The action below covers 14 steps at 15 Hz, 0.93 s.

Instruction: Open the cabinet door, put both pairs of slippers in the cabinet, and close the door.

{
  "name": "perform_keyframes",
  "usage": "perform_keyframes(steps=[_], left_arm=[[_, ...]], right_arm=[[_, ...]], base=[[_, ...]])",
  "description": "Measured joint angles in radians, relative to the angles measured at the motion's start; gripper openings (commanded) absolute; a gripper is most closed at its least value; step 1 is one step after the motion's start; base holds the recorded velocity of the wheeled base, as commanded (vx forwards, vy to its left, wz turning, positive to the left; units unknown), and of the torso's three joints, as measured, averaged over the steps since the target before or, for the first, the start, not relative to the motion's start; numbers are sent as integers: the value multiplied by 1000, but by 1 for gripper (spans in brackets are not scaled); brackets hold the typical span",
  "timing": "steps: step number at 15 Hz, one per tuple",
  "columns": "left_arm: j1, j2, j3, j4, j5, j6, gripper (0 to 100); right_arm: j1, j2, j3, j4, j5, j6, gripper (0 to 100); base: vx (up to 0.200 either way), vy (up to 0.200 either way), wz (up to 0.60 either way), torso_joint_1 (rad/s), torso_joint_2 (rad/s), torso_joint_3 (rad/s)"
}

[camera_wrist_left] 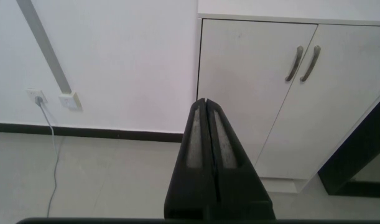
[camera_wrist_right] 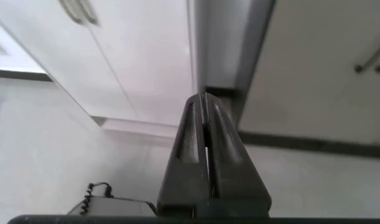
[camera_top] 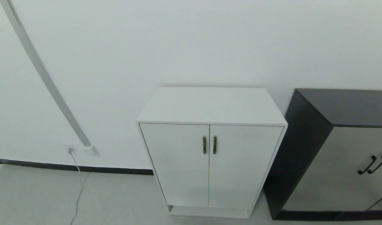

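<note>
White cabinet [camera_top: 209,106] has its doors [camera_top: 178,165] closed, and the left claw [camera_wrist_left: 205,102] and right claw [camera_wrist_right: 205,98] are both pinched together.

Cabinets: two. One white cabinet [camera_top: 209,106], one dark cabinet [camera_top: 306,140].
White cabinet: two doors, the left door [camera_top: 178,162] and the right door [camera_top: 240,162]; two grey handles [camera_top: 204,144], one on each door.
Dark cabinet: two black handles [camera_top: 368,165].
Wall: one socket [camera_top: 69,148], one junction box [camera_top: 91,151], one cord [camera_top: 80,184], one conduit strip [camera_top: 44,75].
Claws: two, the left claw [camera_wrist_left: 205,109] and the right claw [camera_wrist_right: 205,102], each with two fingers.
</note>
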Motion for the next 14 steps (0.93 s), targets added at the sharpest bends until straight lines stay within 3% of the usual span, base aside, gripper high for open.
perform_keyframes(steps=[2,9,14], left_arm=[[0,0,0,0,0,0,0],[0,0,0,0,0,0,0],[0,0,0,0,0,0,0]], right_arm=[[-10,-26,1,0,78,-45,0],[-22,-45,1,48,140,-46,0],[-239,-74,1,47,133,-51,0]], base=[[0,0,0,0,0,0],[0,0,0,0,0,0],[0,0,0,0,0,0]])
